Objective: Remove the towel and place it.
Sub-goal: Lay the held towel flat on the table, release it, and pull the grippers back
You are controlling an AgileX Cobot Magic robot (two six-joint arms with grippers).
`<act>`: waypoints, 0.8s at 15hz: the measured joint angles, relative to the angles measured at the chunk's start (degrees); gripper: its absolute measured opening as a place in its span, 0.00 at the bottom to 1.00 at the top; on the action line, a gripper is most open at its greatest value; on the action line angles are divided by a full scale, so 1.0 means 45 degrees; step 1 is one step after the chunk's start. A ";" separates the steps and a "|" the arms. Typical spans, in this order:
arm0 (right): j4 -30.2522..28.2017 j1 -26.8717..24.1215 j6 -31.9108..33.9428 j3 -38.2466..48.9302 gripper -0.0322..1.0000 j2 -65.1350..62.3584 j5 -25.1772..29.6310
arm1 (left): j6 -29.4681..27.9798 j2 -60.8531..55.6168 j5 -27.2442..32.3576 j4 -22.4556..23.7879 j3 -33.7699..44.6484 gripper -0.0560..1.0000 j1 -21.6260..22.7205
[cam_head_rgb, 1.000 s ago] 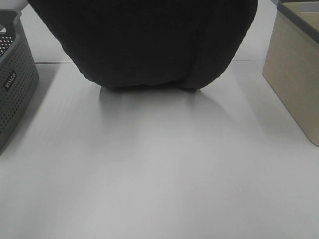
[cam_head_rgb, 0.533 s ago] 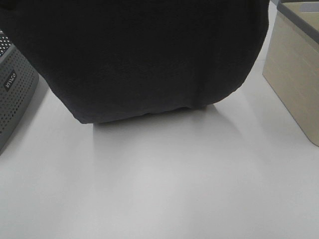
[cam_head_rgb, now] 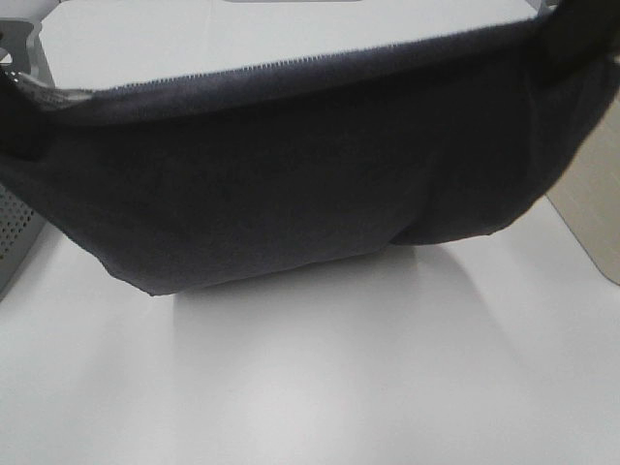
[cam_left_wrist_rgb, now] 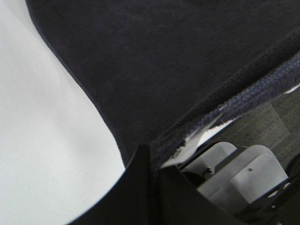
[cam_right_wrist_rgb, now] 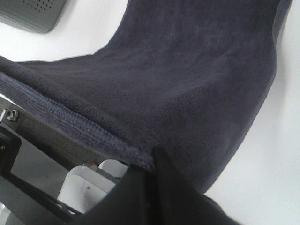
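— What's on your left side?

— Out beyond my left pincer (cam_left_wrist_rgb: 152, 161) stands the grey perforated basket (cam_head_rgb: 12, 242), on the white worktop (cam_head_rgb: 339, 378). My high camera catches only a strip of its wall; the cloth covers the rest. That pincer is clenched on the towel (cam_head_rgb: 310, 184). Its two dark fingers (cam_left_wrist_rgb: 136, 187) are pinched together, and the ribbed hem runs in between them.

— And the towel itself?

— It is slung between my two pincers. The hemmed upper edge stretches from one to the other and dips a little toward the left pincer. The dark navy-black terry hangs below both of them in one broad belly, wider than the part of the basket I can see. The lowest fold is either resting on the worktop or hanging just above it; I cannot tell which. A soft shadow lies right under it.

— Right side?

— My right pincer (cam_right_wrist_rgb: 152, 157) is clamped on the other end of the same hem. On its wrist camera the stitched edge comes in to the fingertips and the cloth drapes away underneath. Outboard of that pincer a beige box (cam_head_rgb: 593, 208) sits on the worktop, partly hidden by the towel's end.
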 joint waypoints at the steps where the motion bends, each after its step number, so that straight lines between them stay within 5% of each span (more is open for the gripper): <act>1: 0.0178 0.0000 0.0229 0.0777 0.05 -0.0497 -0.0064 | 0.0102 -0.0331 0.0051 -0.0331 0.0395 0.05 0.0000; 12: 0.2305 -0.0102 0.1604 0.6213 0.05 -0.4673 -0.0051 | 0.0280 -0.4202 0.0446 -0.3718 0.5653 0.05 0.0153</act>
